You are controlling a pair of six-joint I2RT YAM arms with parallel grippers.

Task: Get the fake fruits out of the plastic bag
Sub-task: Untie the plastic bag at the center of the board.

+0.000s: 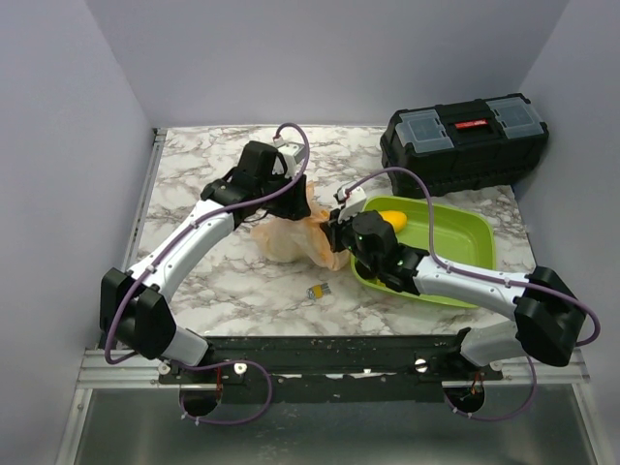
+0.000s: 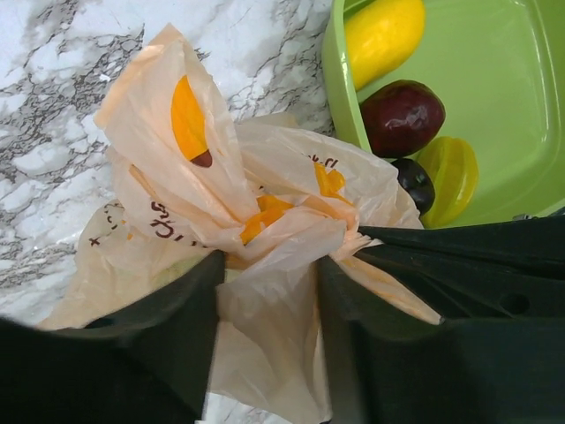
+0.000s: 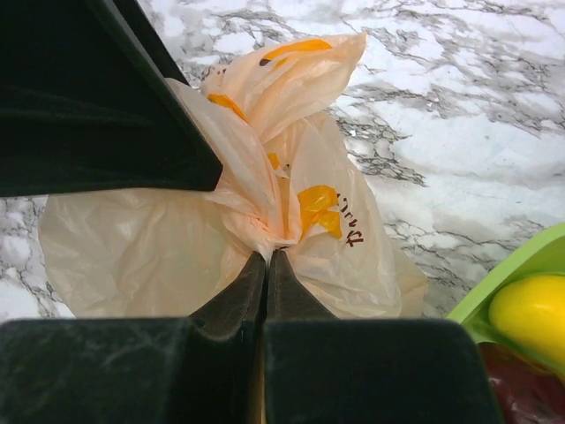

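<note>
The peach-orange plastic bag lies bunched on the marble table, left of the lime-green tray. My right gripper is shut on a gathered pinch of the bag. My left gripper is over the bag's top, its jaws apart, with a loose fold of bag between them. In the tray lie a yellow oval fruit, a dark red-purple round one, a small dark one and a yellow-green one. A faint green tint shows through the bag.
A black toolbox stands at the back right behind the tray. A tiny yellow-and-grey clip lies on the table in front of the bag. Pale grey walls close in the table on three sides.
</note>
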